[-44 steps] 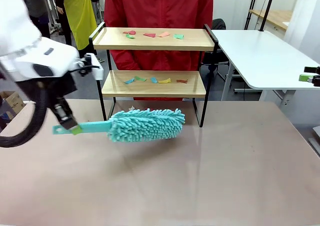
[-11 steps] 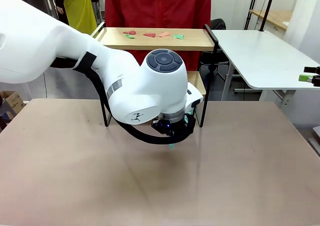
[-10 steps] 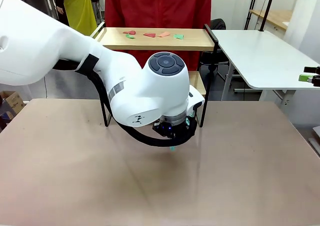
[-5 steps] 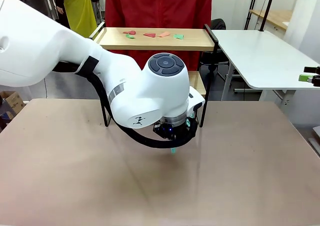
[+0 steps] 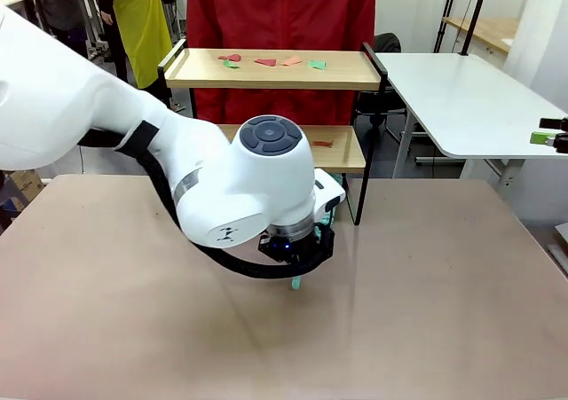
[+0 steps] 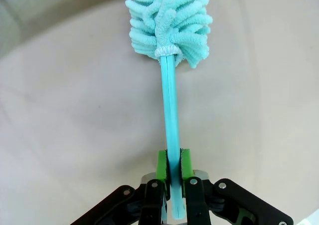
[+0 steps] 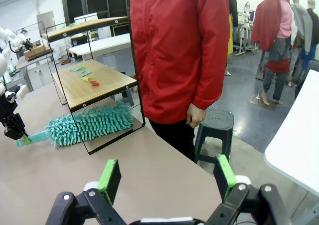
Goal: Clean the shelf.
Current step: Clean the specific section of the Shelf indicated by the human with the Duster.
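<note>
Off at the far right, the right gripper (image 7: 167,177) hangs with its fingers spread wide and nothing between them. Over the table (image 5: 426,311), the left arm (image 5: 240,187) has just slid back toward us and to its own side. That uncovers the right end of the lower board (image 5: 346,156), with one red scrap (image 5: 322,142) on it. The left gripper (image 6: 173,160) stays pinched tight on the teal handle (image 6: 170,105) of the duster (image 6: 167,20), fluffy head pointing away from it. The shelf (image 5: 271,69) stands at the table's far edge. From the right wrist, the duster head sits low at its foot, seemingly under the lower board. The scraps (image 5: 266,61) on the top board lie just where they did seconds ago, so I'd say no sweep has landed yet. The arm hides most of the lower board, and the person (image 7: 184,50) behind the shelf is cut off.
</note>
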